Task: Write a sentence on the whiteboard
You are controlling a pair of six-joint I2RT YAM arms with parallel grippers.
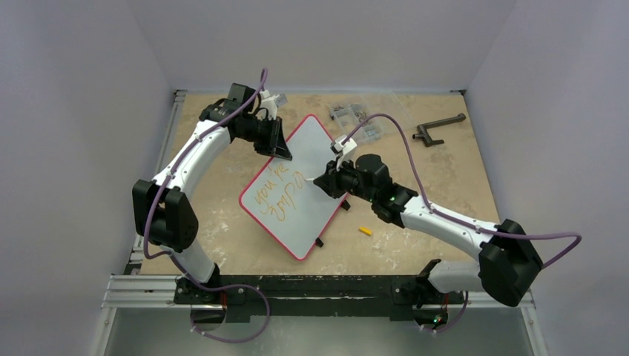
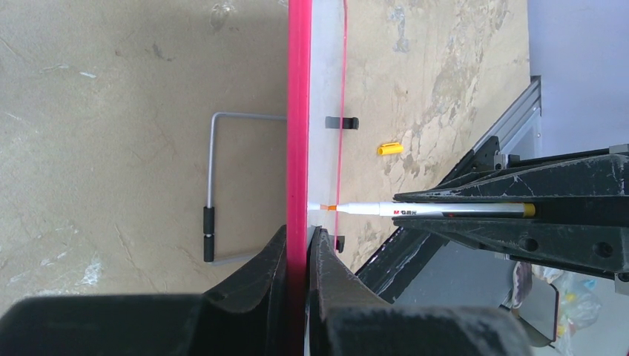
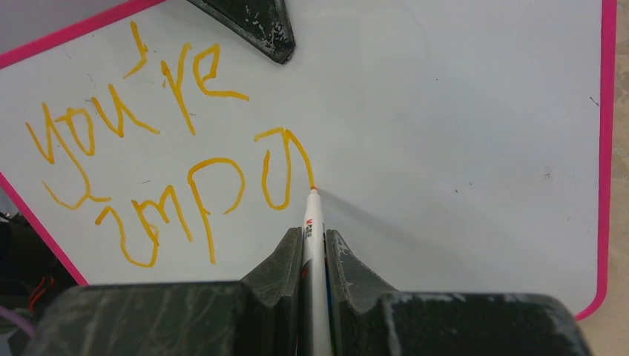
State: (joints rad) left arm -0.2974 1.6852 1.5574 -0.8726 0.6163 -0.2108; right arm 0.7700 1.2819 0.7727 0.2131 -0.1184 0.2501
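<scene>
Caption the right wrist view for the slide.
Right gripper holds a marker, tip on the whiteboard, partway into line two of the orange sentence.

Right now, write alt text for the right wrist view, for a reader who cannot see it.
Dark jaws, shut on a white marker, press its orange tip to a pink-rimmed whiteboard. The tip sits at the end of the orange-yellow sentence, which reads "you're" above a second, unfinished line.

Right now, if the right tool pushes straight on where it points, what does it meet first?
The whiteboard: the marker clamped in the right tool has its tip on the board face, apparently touching.
</scene>
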